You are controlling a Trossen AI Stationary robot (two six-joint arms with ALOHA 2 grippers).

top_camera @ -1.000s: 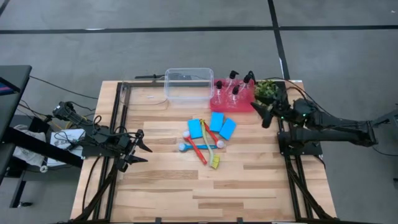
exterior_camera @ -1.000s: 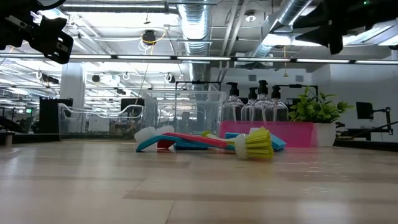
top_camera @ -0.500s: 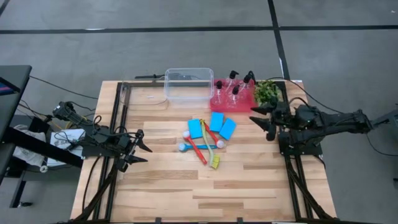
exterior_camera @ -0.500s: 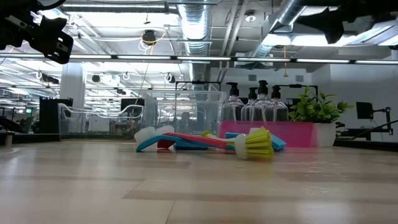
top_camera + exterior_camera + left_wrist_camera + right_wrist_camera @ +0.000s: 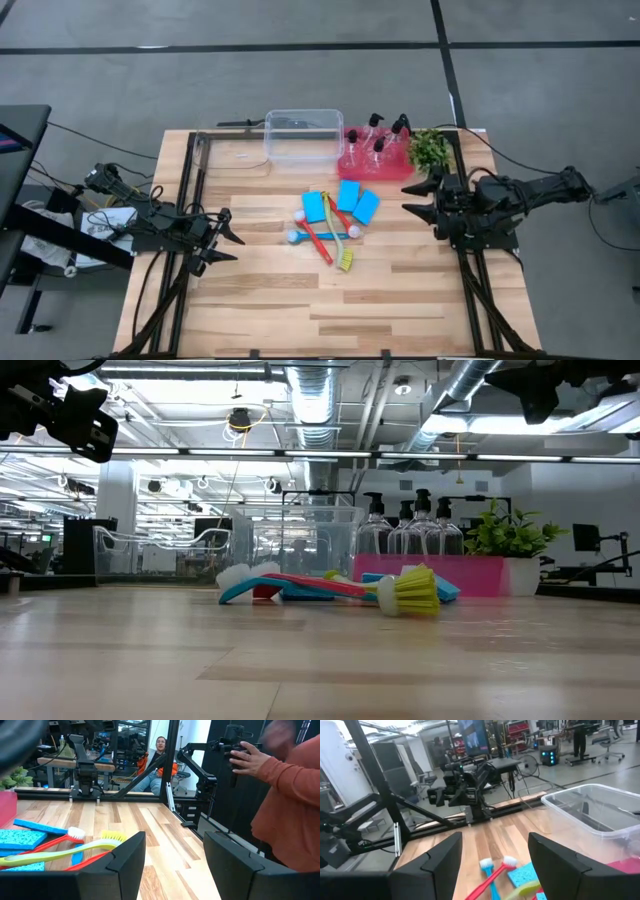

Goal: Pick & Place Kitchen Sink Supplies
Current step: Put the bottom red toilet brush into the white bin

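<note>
Several clear bottles with black pump tops (image 5: 376, 143) stand in the red tray (image 5: 372, 170) at the far edge. Three blue sponges (image 5: 347, 202) and the red, blue and yellow-green brushes (image 5: 325, 236) lie mid-table; the low view shows the brushes (image 5: 330, 588) in front of the bottles (image 5: 405, 528). My left gripper (image 5: 229, 240) is open, raised at the table's left side, facing the brushes (image 5: 75, 851). My right gripper (image 5: 412, 198) is open, raised at the right side, right of the sponges and facing the brushes (image 5: 492, 869). Neither touches anything.
A clear plastic tub (image 5: 303, 136) stands left of the tray at the far edge. A small leafy plant (image 5: 428, 148) stands right of the tray, beside my right arm. A person in a red sleeve (image 5: 285, 785) stands at the near side of the table. Bare wood lies toward the near edge.
My right arm has swung from over the plant toward the near edge, and a little upward in the low view. The plant now shows uncovered. The gripper stays open. The left arm and the supplies have kept still.
</note>
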